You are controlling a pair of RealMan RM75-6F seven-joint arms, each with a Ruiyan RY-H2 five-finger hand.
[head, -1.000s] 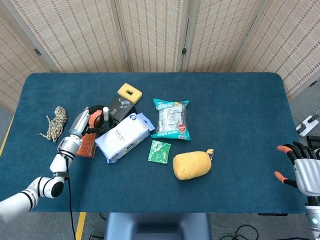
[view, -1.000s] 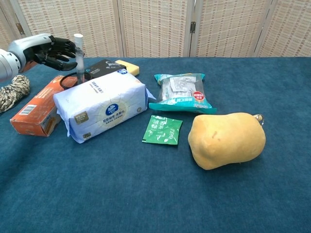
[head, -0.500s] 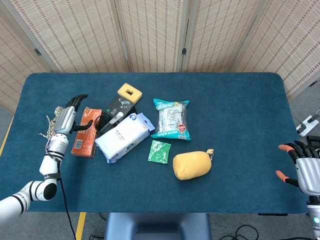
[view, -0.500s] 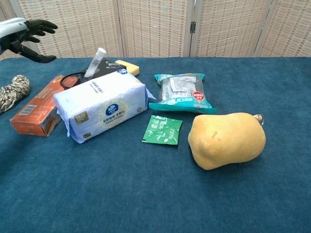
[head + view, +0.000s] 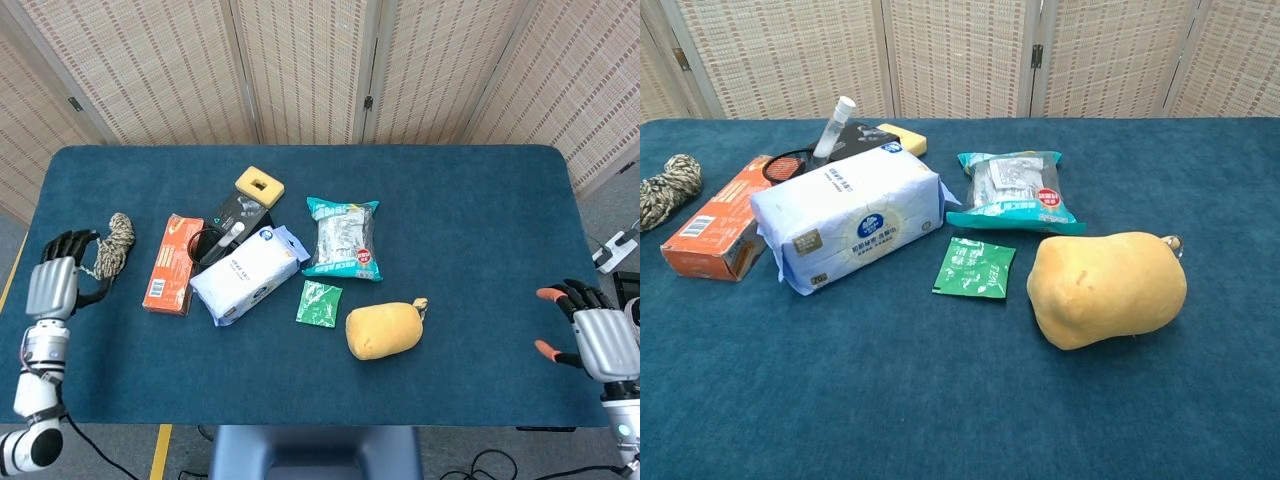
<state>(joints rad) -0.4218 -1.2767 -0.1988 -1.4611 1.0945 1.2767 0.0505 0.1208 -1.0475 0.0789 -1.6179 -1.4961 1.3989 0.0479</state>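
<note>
A: Item one, left hand (image 5: 52,285). Change since a second ago?

B: Then it was at the white-capped tube (image 5: 232,232), which stood upright beside the orange box (image 5: 172,264). Now the hand has drawn back to the table's (image 5: 480,220) left edge, fingers spread and holding nothing, fingertips just beside the rope bundle (image 5: 108,247). The tube leans tilted against the black box, behind the orange box; the chest view shows no hand at all.

A: Item two, right hand (image 5: 590,335)?

B: At the table's right edge, well apart from everything, fingers apart and empty; it has shifted slightly inward.

A: Open room?

B: Bare cloth from the yellow pouch (image 5: 383,329) rightward to that hand, and a clear strip along the near edge. Everything else clusters left of centre: black box (image 5: 240,209) and yellow sponge (image 5: 259,186) behind the tissue pack, snack bag (image 5: 343,238) to its right, green sachet (image 5: 319,303) between tissue pack and pouch.

A: Surface and room?

B: Dark blue cloth over the table; woven folding screens (image 5: 300,70) behind it.
</note>
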